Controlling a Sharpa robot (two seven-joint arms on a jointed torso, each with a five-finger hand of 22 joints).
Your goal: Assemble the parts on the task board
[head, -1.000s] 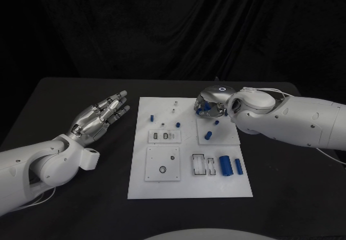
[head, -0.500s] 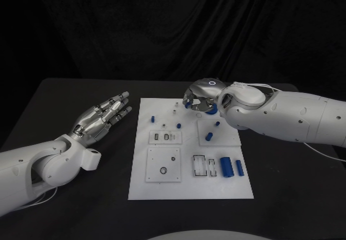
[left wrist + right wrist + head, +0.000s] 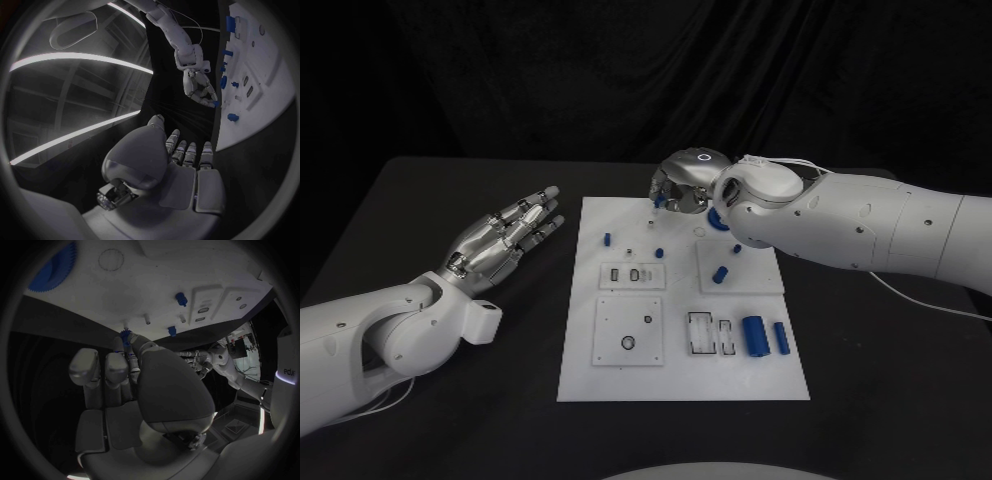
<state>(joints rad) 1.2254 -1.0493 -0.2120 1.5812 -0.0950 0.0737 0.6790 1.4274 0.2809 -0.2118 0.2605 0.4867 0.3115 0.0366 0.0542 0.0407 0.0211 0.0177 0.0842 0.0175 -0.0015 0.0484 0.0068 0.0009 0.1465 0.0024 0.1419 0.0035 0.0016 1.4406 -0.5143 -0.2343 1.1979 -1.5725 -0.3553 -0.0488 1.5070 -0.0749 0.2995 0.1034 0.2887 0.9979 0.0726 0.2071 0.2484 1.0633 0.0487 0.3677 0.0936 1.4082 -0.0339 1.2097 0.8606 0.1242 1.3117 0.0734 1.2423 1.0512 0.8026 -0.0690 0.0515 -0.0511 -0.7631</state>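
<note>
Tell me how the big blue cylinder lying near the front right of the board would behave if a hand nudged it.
The blue cylinder lies on its side on the flat task board, so a sideways nudge would probably roll it. It looks rigid and smooth, likely plastic, so it may slip in a loose pinch. The smaller blue piece beside it could get knocked.

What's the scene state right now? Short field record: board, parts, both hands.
board: white task board in the middle of the black table
parts: small blue parts on the board, two blue cylinders side by side near its right edge
left robot hand: over the table left of the board, fingers spread, holding nothing
right robot hand: at the board's far edge, pinching a small blue part at its fingertips
posts: thin pegs standing near the far edge
</note>
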